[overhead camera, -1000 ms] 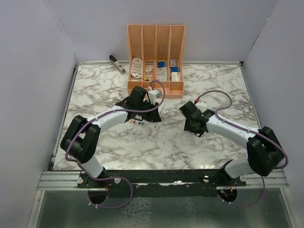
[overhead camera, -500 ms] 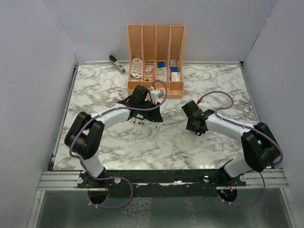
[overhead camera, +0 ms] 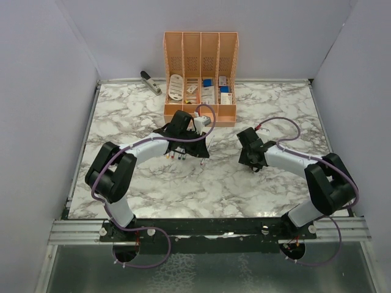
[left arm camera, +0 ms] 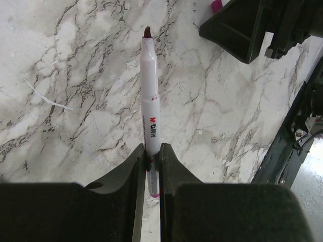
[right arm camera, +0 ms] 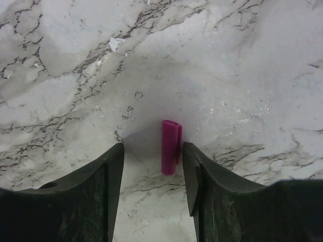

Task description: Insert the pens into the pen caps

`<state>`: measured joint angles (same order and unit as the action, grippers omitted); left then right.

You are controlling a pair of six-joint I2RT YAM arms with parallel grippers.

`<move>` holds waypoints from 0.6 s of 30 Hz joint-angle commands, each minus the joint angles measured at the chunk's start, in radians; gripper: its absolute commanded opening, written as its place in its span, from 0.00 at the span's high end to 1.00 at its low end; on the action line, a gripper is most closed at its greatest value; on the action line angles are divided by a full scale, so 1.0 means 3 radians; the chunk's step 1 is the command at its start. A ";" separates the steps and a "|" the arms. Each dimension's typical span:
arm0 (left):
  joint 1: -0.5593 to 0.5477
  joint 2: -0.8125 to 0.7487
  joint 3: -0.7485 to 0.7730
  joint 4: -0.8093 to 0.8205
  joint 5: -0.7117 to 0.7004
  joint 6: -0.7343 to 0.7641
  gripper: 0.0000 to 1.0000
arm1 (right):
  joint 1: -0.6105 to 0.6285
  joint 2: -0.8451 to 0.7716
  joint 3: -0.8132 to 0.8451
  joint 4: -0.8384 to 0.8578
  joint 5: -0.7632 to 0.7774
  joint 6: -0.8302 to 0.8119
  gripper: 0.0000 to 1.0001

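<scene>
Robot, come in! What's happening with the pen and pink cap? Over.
Left gripper shut on pen. Right gripper open, straddling magenta cap lying on table. Nothing else in the gap.

I see an orange organizer (overhead camera: 200, 46) at the back of the marble surface (overhead camera: 122, 116), white stationery (overhead camera: 176, 87) in its compartments and a grey stapler (overhead camera: 150, 82) just to its left.

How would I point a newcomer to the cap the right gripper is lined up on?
On the marble table, find the right gripper, right of centre. Between its open fingers lies a short magenta cap, flat on the marble. It is stubby and all magenta, unlike the long white pen clamped in the left gripper.
</scene>
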<state>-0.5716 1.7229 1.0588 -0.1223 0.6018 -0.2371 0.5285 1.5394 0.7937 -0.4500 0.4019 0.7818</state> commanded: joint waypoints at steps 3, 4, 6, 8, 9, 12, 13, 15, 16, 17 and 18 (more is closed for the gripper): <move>-0.0027 0.0010 0.0079 0.0029 0.0070 0.0015 1.00 | -0.0047 0.0263 0.0030 0.0000 -0.0143 -0.0024 0.55; -0.0027 0.0016 0.0080 0.0029 0.0068 0.0017 1.00 | -0.0057 0.0287 0.0032 -0.0012 -0.0153 -0.0009 0.57; -0.0023 0.0018 0.0073 0.0025 0.0070 0.0019 1.00 | -0.0087 0.0314 0.0017 -0.0029 -0.0175 0.0012 0.59; -0.0026 0.0010 0.0070 0.0027 0.0068 0.0022 1.00 | -0.0113 0.0332 0.0003 -0.0045 -0.0208 0.0033 0.62; -0.0027 0.0009 0.0070 0.0023 0.0065 0.0028 1.00 | -0.0123 0.0346 -0.0005 -0.0066 -0.0212 0.0040 0.64; -0.0023 0.0007 0.0070 0.0022 0.0051 0.0035 1.00 | -0.0131 0.0362 -0.0021 -0.0127 -0.0222 0.0053 0.67; -0.0024 0.0005 0.0067 0.0020 0.0047 0.0036 1.00 | -0.0131 0.0362 -0.0022 -0.0150 -0.0225 0.0050 0.67; -0.0022 0.0000 0.0069 0.0019 0.0037 0.0038 1.00 | -0.0131 0.0369 -0.0029 -0.0221 -0.0220 0.0044 0.70; -0.0024 -0.0003 0.0070 0.0021 0.0035 0.0040 1.00 | -0.0131 0.0386 -0.0025 -0.0268 -0.0224 0.0040 0.72; -0.0022 -0.0006 0.0072 0.0019 0.0030 0.0044 1.00 | -0.0131 0.0412 -0.0012 -0.0331 -0.0224 0.0040 0.73; -0.0022 -0.0006 0.0072 0.0017 0.0029 0.0042 1.00 | -0.0131 0.0434 -0.0008 -0.0395 -0.0227 0.0042 0.74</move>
<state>-0.5720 1.7229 1.0588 -0.1223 0.6014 -0.2363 0.4965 1.5856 0.8284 -0.4259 0.3786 0.7841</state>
